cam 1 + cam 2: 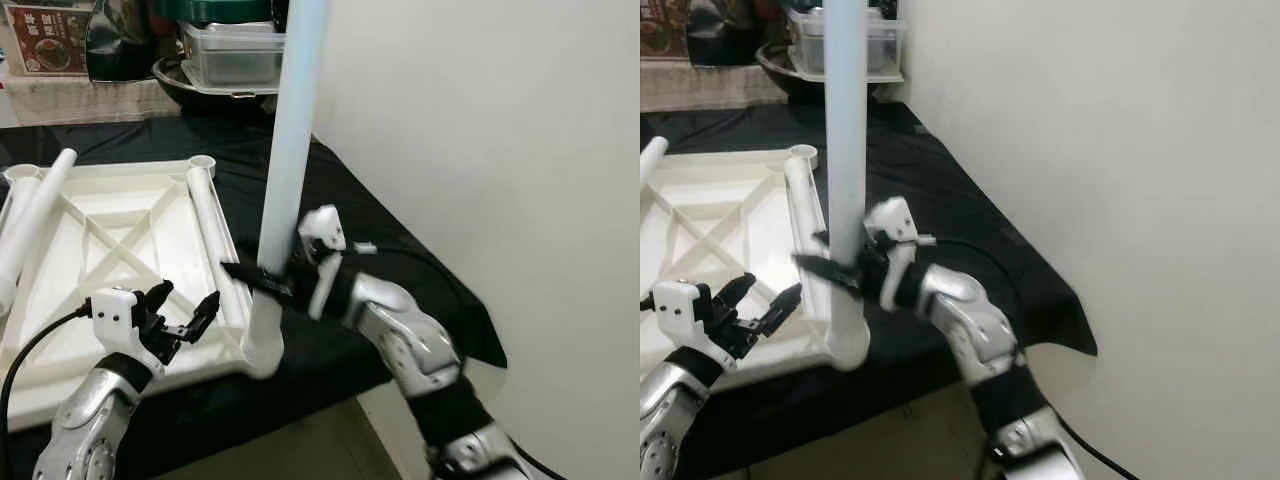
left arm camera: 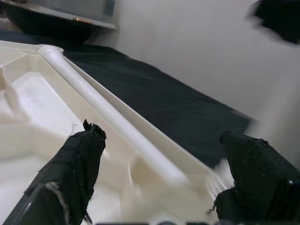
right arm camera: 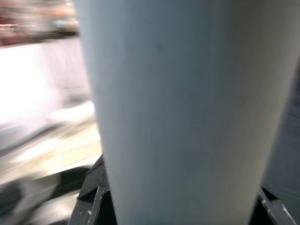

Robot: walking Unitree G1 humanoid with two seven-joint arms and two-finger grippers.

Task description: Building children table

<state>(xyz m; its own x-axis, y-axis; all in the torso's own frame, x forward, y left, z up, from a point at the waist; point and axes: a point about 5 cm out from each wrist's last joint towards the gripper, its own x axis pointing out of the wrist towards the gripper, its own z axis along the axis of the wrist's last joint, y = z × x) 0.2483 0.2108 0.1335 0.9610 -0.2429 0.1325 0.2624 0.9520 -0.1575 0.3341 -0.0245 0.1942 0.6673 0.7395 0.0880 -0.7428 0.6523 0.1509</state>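
A white plastic tabletop (image 1: 120,235) lies upside down on a black cloth. A pale blue-white table leg (image 1: 290,150) stands upright in the near right corner socket (image 1: 262,345). My right gripper (image 1: 262,278) is shut on this leg just above the socket. A second white leg (image 1: 212,230) lies along the tabletop's right rim, and another leg (image 1: 35,215) rests across the left side. My left gripper (image 1: 185,315) hovers open above the tabletop's near edge, left of the standing leg, with nothing between its fingers (image 2: 79,159).
The black cloth (image 1: 330,200) covers the work surface, whose right edge drops off beside a pale wall (image 1: 500,150). At the back stand a dark bowl (image 1: 190,75) with a clear lidded container (image 1: 235,50) and a printed box (image 1: 45,40).
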